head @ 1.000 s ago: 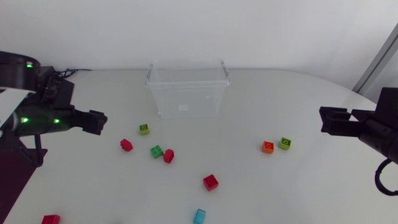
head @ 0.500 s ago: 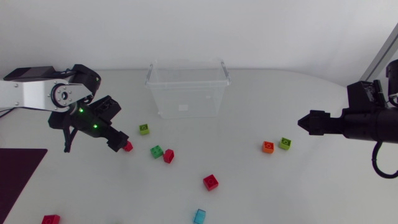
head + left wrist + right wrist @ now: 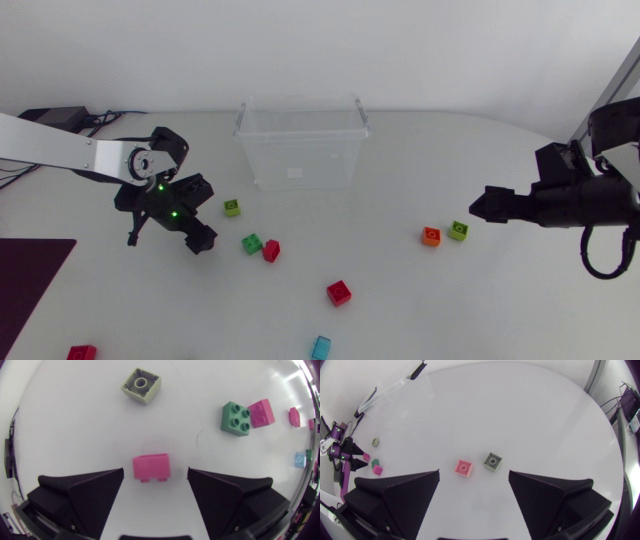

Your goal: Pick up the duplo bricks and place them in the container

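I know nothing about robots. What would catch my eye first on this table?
First, the left gripper, its open fingers either side of a red brick without touching it. Behind it stands the clear plastic container, nothing visible inside, while small bricks lie scattered over the white table. The right gripper, also open, hangs near an orange brick and a lime green brick.

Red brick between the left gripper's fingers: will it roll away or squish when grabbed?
Probably neither. The red brick looks like hard, boxy plastic with flat sides, so it shouldn't roll or squish. It seems light, so if one finger of the open left gripper touches first, it might slide on the smooth table.
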### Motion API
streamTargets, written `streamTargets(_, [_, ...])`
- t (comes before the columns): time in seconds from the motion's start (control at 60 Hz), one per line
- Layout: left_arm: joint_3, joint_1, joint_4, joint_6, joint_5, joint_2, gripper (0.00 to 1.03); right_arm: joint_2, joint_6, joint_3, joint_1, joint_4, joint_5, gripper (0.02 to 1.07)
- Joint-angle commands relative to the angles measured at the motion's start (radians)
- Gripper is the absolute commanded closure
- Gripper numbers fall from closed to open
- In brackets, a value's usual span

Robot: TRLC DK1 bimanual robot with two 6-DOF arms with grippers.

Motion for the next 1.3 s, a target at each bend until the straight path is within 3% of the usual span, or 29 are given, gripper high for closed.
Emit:
streamTargets(0.0, [0.037,0.001,0.007,0.032,0.011,0.048,0.27,0.021,-0.002,0.021,0.005,-0.005,-0.003,0.07])
streamTargets(0.133, [0.059,0.027,0.024,0.032,0.072,0.067,0.52,0.032,0.007,0.01,0.018,0.007,0.003,0.08])
streamTargets(0.35, [0.068,0.038,0.023,0.029,0.098,0.073,0.69,0.084,0.059,0.009,0.021,0.046,0.043,0.13])
streamTargets(0.683, [0.057,0.034,-0.002,0.027,0.09,-0.058,0.71,0.211,0.116,0.059,0.059,0.033,0.095,0.16])
streamTargets(0.783, [0.067,0.03,-0.005,0.012,0.094,-0.127,0.71,0.283,0.144,0.089,0.079,0.046,0.153,0.16])
streamTargets(1.067, [0.134,-0.008,-0.006,-0.067,0.215,-0.318,0.71,0.441,0.214,0.205,0.126,0.035,0.279,0.21])
streamTargets(1.283, [0.208,-0.03,0.083,-0.16,0.273,-0.332,0.71,0.575,0.234,0.25,0.129,0.053,0.308,0.21])
